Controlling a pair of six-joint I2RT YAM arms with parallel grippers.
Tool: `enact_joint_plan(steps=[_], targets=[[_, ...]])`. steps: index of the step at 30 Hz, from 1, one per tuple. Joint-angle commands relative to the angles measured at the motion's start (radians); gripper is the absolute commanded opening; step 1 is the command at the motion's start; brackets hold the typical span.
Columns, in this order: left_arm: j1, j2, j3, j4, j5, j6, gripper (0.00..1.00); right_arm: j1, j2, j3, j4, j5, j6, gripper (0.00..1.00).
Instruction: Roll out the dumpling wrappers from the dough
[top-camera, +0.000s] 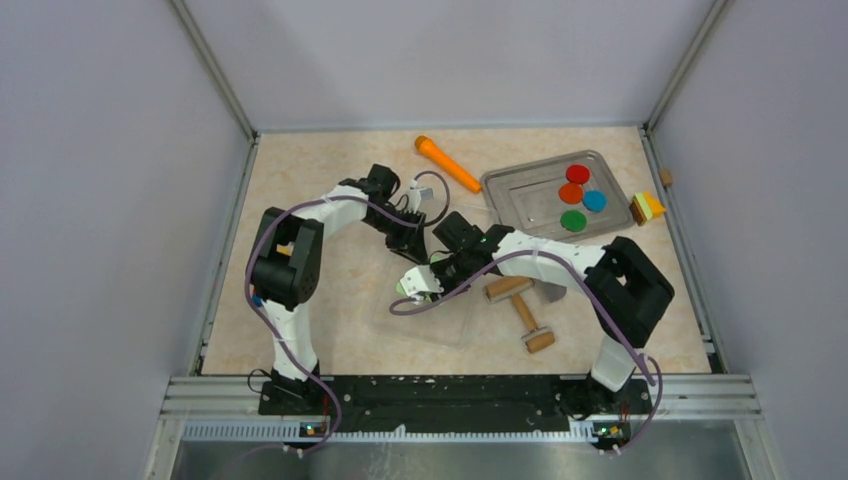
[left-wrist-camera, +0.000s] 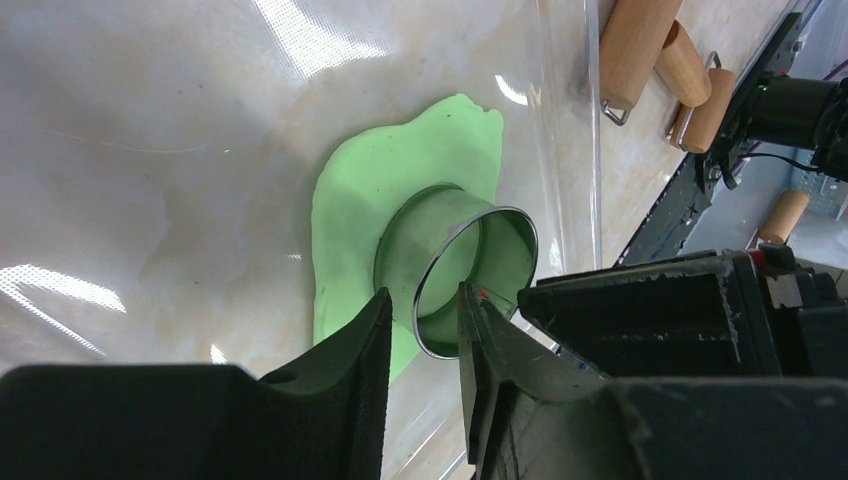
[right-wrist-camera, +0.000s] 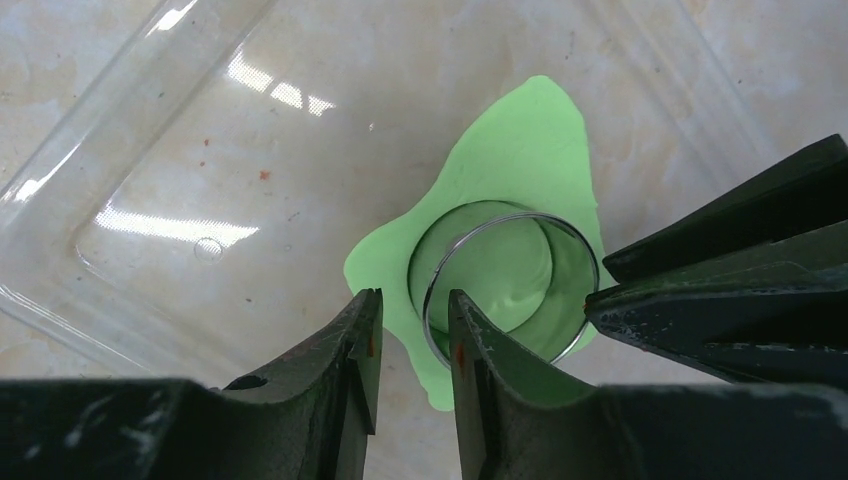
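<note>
Top external view: both arms bend inward and meet over a clear tray (top-camera: 440, 325) in the middle of the surface (top-camera: 330, 320). The left end effector (left-wrist-camera: 425, 310) and right end effector (right-wrist-camera: 412, 310) each straddle the rim of a metal ring cutter (right-wrist-camera: 512, 213), fingers narrowly apart. The cutter stands on the dough (right-wrist-camera: 520, 150), a thin irregular lime-green sheet in the tray.

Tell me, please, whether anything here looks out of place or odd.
Both pincers crowd one cutter: the left pincer and right pincer each straddle its rim. The cutter sits off-centre in the dough, near one edge, so the cut may come out clipped.
</note>
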Motion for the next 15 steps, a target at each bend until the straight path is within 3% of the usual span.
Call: enact_joint_plan(steps=[1, 15], targets=[[-0.011, -0.010, -0.014, -0.008, 0.013, 0.020, 0.33, 0.011, 0.017, 0.045, -0.014, -0.008, -0.045, 0.31], [-0.025, 0.048, 0.004, -0.038, -0.055, 0.025, 0.10, 0.020, 0.042, -0.014, 0.052, 0.033, 0.031, 0.12]])
